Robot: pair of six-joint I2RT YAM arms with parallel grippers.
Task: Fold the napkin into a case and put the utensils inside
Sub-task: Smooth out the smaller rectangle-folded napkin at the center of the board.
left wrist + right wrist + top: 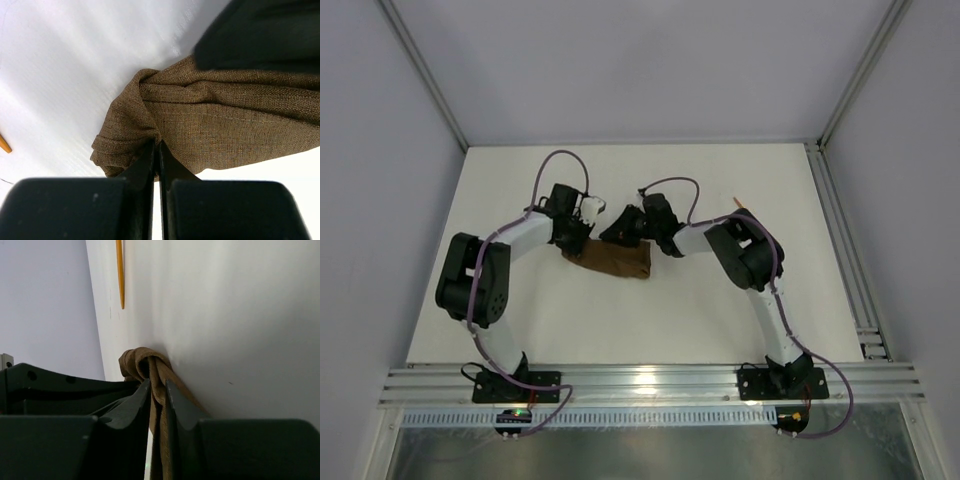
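Observation:
The dark brown napkin [620, 262] lies bunched in a folded strip on the white table, between my two arms. My left gripper [576, 243] is shut on its left end; in the left wrist view the fingers [156, 146] pinch gathered cloth [225, 130]. My right gripper [611, 236] is slightly open at the napkin's upper edge, with a fold of cloth [135, 362] between its fingers [157, 386]. One thin orange utensil [738, 202] lies on the table beyond the right arm and shows in the right wrist view [120, 272]. An orange tip [4, 144] shows at the left wrist view's edge. No fork tines are visible.
The right gripper's black body [260, 35] hangs over the napkin's far side, close to the left gripper. Grey walls and aluminium frame rails [845, 250] border the table. The arm bases sit on a rail at the near edge [640, 380].

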